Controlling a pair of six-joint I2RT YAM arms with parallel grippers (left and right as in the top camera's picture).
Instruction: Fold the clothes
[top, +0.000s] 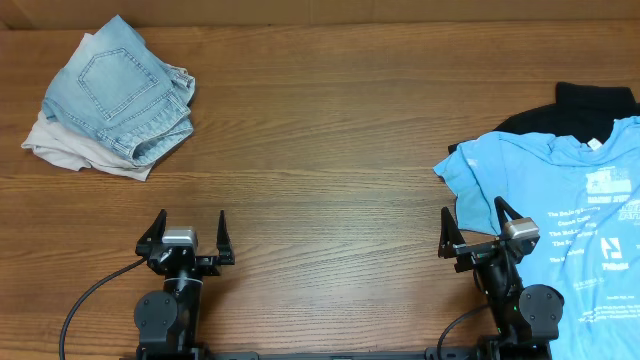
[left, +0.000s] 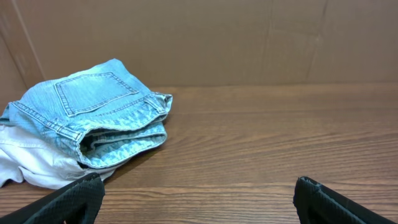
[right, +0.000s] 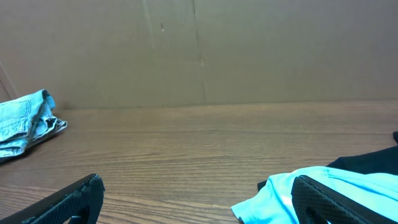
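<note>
A sky-blue T-shirt (top: 545, 170) is recorded at the right edge of the table (top: 320, 150), spread loosely and unfolded, with one short sleeve crumpled toward the left and white printed lettering and logos visible on the front. Part of it is cut off by the picture's right border. A black garment (top: 595, 100) is seen just beyond it on the far side, partly covered by the shirt's collar end. At the far left, pale denim shorts (top: 125, 90) are noted folded, back pocket up, resting on a beige cloth (top: 75, 152). The left hand (top: 190, 228) is observed near the front edge, spread wide with nothing held. The right hand (top: 472, 215) is likewise spread wide and empty at the shirt's left border; contact with the fabric cannot be told.
</note>
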